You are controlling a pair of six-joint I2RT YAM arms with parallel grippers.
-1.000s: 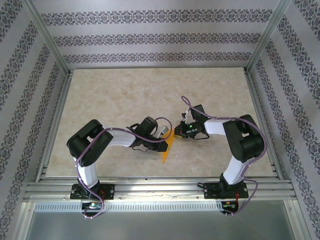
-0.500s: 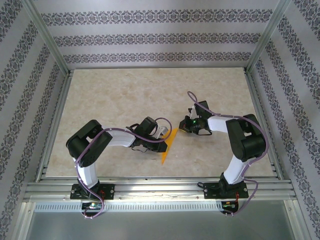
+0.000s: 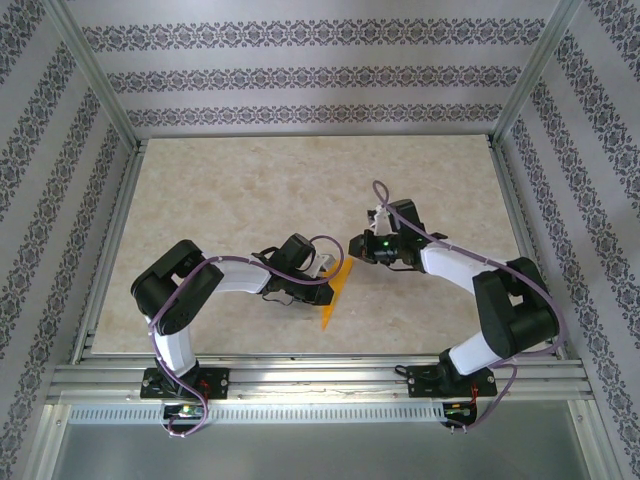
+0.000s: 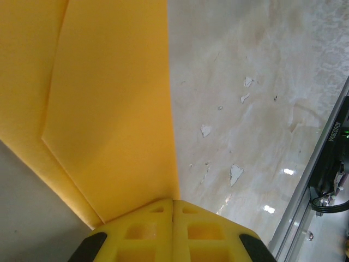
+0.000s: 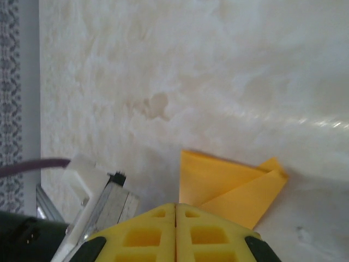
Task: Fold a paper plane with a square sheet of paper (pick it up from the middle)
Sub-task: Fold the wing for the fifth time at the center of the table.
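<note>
We see the left gripper [image 4: 173,204] pinching the paper plane [image 4: 109,109]; the right gripper [image 5: 175,207], its 2 fingers pressed together, sits near it.

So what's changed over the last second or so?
The right hand, closed, has drawn back a little from the top corner of the folded orange paper, toward the far side of the table. That arm's elbow has swung out toward the near right corner. Nothing was picked up or let go. The left hand stays closed at the paper, which hasn't moved.
</note>
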